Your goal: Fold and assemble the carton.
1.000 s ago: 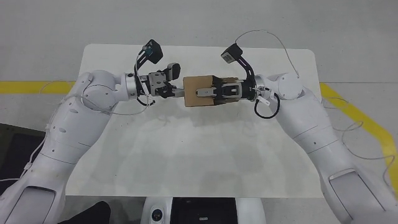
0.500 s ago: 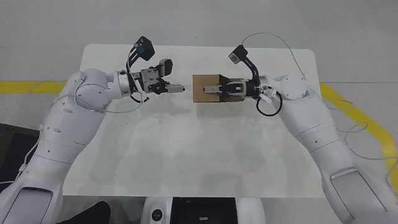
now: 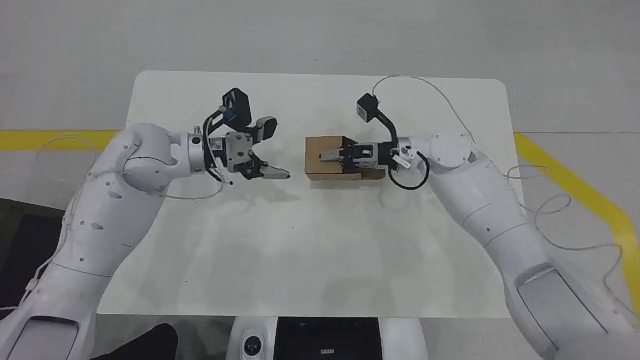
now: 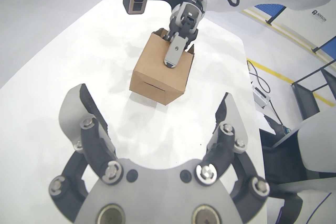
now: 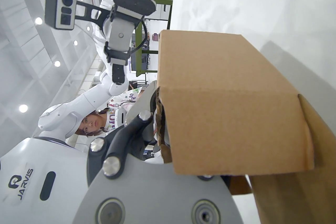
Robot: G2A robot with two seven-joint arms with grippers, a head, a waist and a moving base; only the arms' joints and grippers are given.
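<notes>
Carton hung in the air above mid-tabletop toward the far edge, top wall pinched by right gripper, seemingly to steady it, w/ left gripper near, fingers spread, likely ready for flaps.

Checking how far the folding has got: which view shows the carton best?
The left wrist view: the whole carton shows, with its closed end, two sides and rear flaps. The top view gives its upper face, partly under the right end effector. The right wrist view crops it close.
</notes>
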